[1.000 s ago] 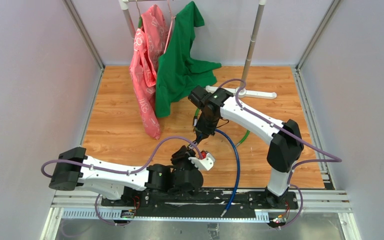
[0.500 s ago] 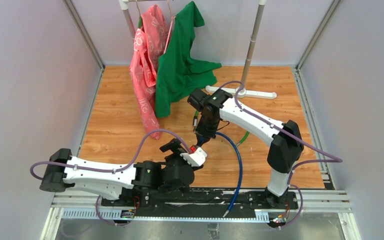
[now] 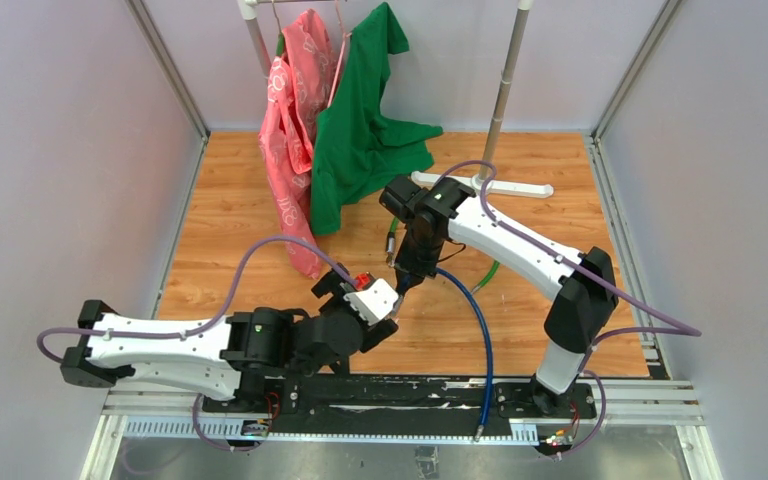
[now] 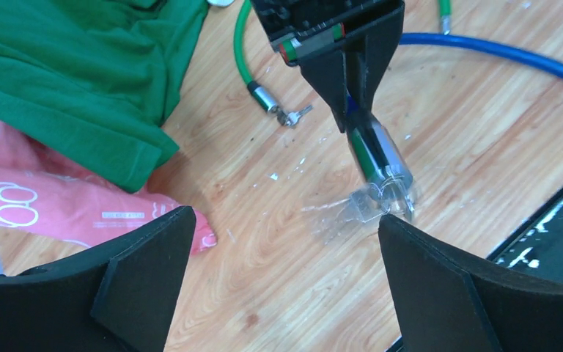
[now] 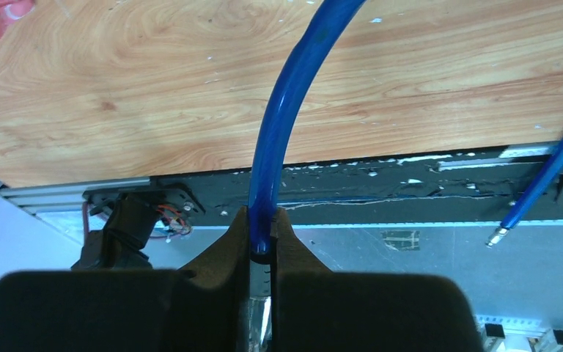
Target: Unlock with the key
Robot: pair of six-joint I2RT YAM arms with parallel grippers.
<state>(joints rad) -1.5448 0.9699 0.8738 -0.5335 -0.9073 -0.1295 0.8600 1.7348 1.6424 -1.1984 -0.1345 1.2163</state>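
green shirt [image 3: 360,130]: heaped well beyond both grippers;
blue cable [image 5: 278,110]: arcs away from the right gripper;
right gripper [image 5: 262,220]: clamped on the blue cable, above its lock barrel [image 4: 377,158];
left gripper [image 4: 284,218]: fingers spread wide, empty, just short of the barrel;
key [image 4: 295,114]: on the floor ahead of the left gripper, at the green cable [image 4: 243,51] end

Small white print [image 4: 127,217] on pink garment [image 4: 29,192], too blurred to read, no other text
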